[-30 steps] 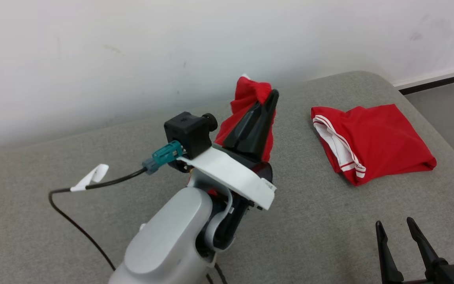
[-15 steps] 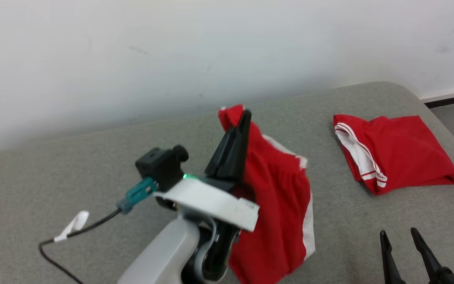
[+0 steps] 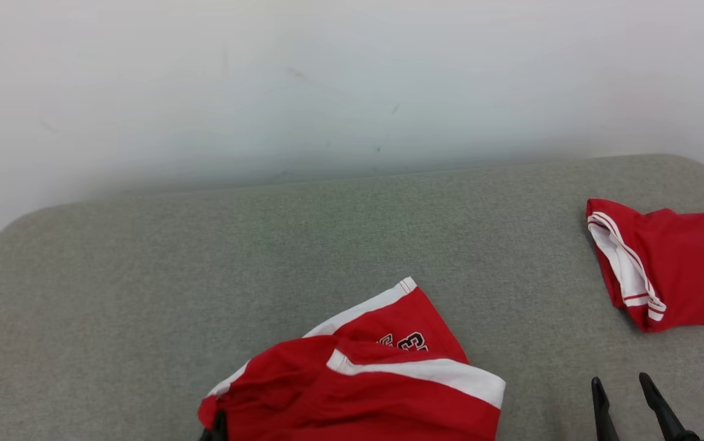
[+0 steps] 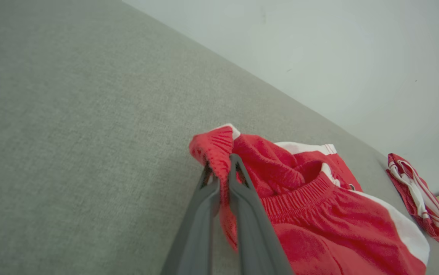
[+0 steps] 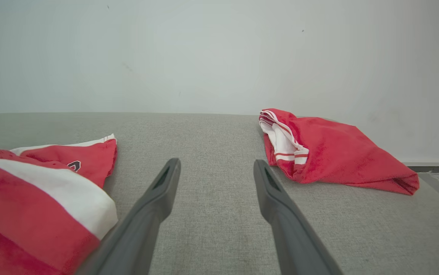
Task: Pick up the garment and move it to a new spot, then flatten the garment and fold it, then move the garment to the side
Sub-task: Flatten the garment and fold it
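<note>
1. Red shorts (image 3: 376, 392) are the garment here, lying bunched on the grey cushion (image 3: 205, 275) close in front of the robot, with one leg flopped over the other. The left gripper (image 4: 219, 168) is clamped tight on a pinch of the waistband corner, and cloth pokes out above the fingertips. It's a thin pinch, so if the arm tugs sideways to spread things, I'd bet the fabric could slide right out.

2. Right gripper (image 5: 215, 168) is spread wide with nothing in it. It hovers low over bare cushion between the shorts and a second red piece (image 5: 338, 152), already folded, off to the right. Both are red with white trim, so if it goes for the wrong one, that's a mess.

3. Flattening with only one corner held looks risky. The fabric is doubled over, so dragging it would likely just move the lump rather than open it. Needs a second grab on the other waistband corner, I reckon.

4. The shorts sit close in toward the robot. Couldn't tell where the cushion's near edge is, but a pull toward the body might drag part of them off.

5. Those long fingers could snag the elastic, or dig into the fuzzy cushion on a low grab and come up with nothing.
</note>
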Controlling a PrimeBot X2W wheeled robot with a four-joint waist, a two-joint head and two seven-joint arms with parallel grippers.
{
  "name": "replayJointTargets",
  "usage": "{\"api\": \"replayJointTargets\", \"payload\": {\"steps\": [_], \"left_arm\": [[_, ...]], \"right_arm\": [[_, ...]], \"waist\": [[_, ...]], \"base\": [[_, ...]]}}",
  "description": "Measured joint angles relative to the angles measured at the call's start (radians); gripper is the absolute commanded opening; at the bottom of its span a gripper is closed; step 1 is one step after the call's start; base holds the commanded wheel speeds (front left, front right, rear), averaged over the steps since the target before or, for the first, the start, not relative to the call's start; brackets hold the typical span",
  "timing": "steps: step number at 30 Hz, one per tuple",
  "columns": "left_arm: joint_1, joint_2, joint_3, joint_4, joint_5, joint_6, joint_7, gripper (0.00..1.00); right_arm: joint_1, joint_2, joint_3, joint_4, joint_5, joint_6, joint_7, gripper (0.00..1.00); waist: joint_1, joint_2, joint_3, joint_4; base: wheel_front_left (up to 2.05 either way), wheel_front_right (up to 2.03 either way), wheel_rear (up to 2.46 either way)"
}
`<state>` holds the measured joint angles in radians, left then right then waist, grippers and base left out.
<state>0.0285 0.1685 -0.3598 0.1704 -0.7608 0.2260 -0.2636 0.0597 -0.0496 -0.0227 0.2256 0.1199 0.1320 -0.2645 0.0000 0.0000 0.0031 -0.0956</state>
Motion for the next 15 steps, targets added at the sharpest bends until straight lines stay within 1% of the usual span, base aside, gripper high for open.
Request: {"api": "replayJointTargets", "payload": {"steps": [4,8,9,10,11,15], "left_arm": [[0.019,-0.021,0.036,0.120,0.032,-0.042,0.000,0.00],[0.008,-0.054,0.072,0.192,0.059,-0.083,0.000,0.00],[0.002,-0.059,0.079,0.204,0.065,-0.091,0.000,0.30],[-0.004,-0.063,0.087,0.213,0.072,-0.096,0.000,0.55],[-0.006,-0.066,0.096,0.220,0.082,-0.102,0.000,1.00],[-0.004,-0.060,0.153,0.236,0.115,-0.096,0.000,1.00]], "right_arm": [[0.002,0.000,0.008,0.006,-0.007,0.000,0.000,1.00],[0.001,0.000,0.001,0.011,-0.015,0.000,0.000,1.00],[0.001,0.000,0.000,0.011,-0.015,0.000,0.000,1.00],[0.001,0.001,0.000,0.011,-0.018,0.000,0.000,1.00],[0.001,0.001,-0.001,0.011,-0.019,0.000,0.000,1.00],[0.003,0.001,-0.003,0.010,-0.021,0.000,0.000,1.00]], "waist": [[0.0000,0.0001,-0.003,0.033],[0.0000,0.0000,-0.006,0.054],[0.0000,0.0000,-0.007,0.059],[0.0000,0.0001,-0.008,0.062],[0.0000,0.0000,-0.009,0.066],[0.0000,0.0001,-0.012,0.074]], "base": [[0.00,0.00,0.00],[0.00,0.00,0.00],[0.00,0.00,0.00],[0.00,0.00,0.00],[0.00,0.00,0.00],[0.00,0.00,0.00]]}}
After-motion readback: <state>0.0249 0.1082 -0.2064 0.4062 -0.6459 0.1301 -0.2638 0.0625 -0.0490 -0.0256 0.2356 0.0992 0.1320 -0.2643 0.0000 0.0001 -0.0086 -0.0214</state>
